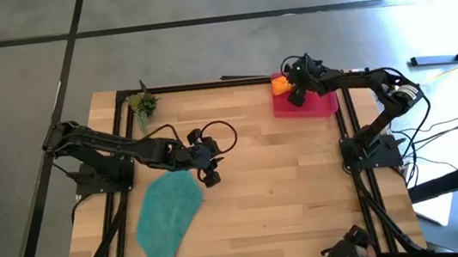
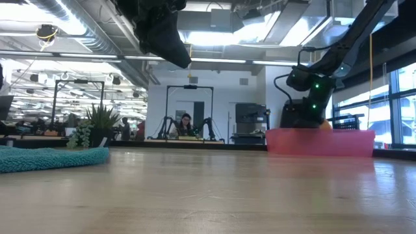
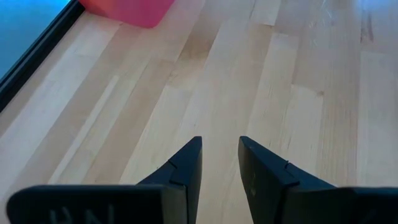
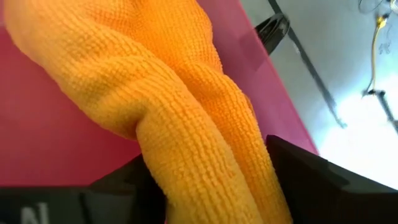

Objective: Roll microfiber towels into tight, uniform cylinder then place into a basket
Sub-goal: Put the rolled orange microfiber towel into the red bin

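Observation:
The orange towel [image 1: 278,83], bunched into a thick roll, is at the far left corner of the pink-red basket [image 1: 317,106]. My right gripper [image 1: 297,89] is over that corner and shut on it. The teal towel [image 1: 168,215] lies spread flat on the table's near left part; it also shows in the low view [image 2: 52,158]. My left gripper [image 1: 208,167] hovers just past the teal towel's far right corner, open and empty [image 3: 220,163], above bare wood. My right gripper pinches the orange towel's bunched roll [image 4: 205,155] between its two fingers [image 4: 305,177], which lie across it, with several folds in the hold. The fingers come from above, slanting toward the table's left. The towel's free part [image 4: 112,68] reaches forward over the basket's pink floor.
A small potted plant [image 1: 143,104] stands at the table's far left corner. A black frame rail [image 1: 207,85] runs round the wooden table top. Bare wood [image 1: 288,191] lies between the teal towel and the basket. A person sits far behind the table [image 2: 186,125].

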{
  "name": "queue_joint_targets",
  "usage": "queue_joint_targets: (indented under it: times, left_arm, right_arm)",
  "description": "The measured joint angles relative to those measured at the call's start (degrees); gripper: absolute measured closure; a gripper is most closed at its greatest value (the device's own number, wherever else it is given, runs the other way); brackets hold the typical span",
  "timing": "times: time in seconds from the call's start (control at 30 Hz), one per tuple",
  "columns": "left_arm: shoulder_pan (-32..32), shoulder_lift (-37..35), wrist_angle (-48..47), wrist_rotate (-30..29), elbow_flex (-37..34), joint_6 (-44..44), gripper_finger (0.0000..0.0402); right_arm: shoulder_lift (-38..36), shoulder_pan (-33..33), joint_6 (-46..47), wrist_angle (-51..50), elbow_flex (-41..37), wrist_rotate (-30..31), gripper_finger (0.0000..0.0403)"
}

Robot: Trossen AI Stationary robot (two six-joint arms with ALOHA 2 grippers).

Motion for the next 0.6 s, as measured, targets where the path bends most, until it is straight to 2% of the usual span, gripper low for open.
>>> queue_joint_targets:
  times: [0.17,0.37,0.6]
  left_arm:
    - [0.0,0.0,0.0,0.0,0.0,-0.04,0.0306]
    - [0.0,0.0,0.0,0.02,0.0,-0.04,0.0306]
    - [0.0,0.0,0.02,0.02,0.0,-0.04,0.0306]
  right_arm:
    - [0.0,-0.09,2.41,-2.65,-0.02,-0.43,0.0162]
    - [0.0,-0.46,2.23,-3.99,-0.02,-4.91,0.0162]
    - [0.0,-0.46,0.66,-1.9,-0.04,-3.34,0.0162]
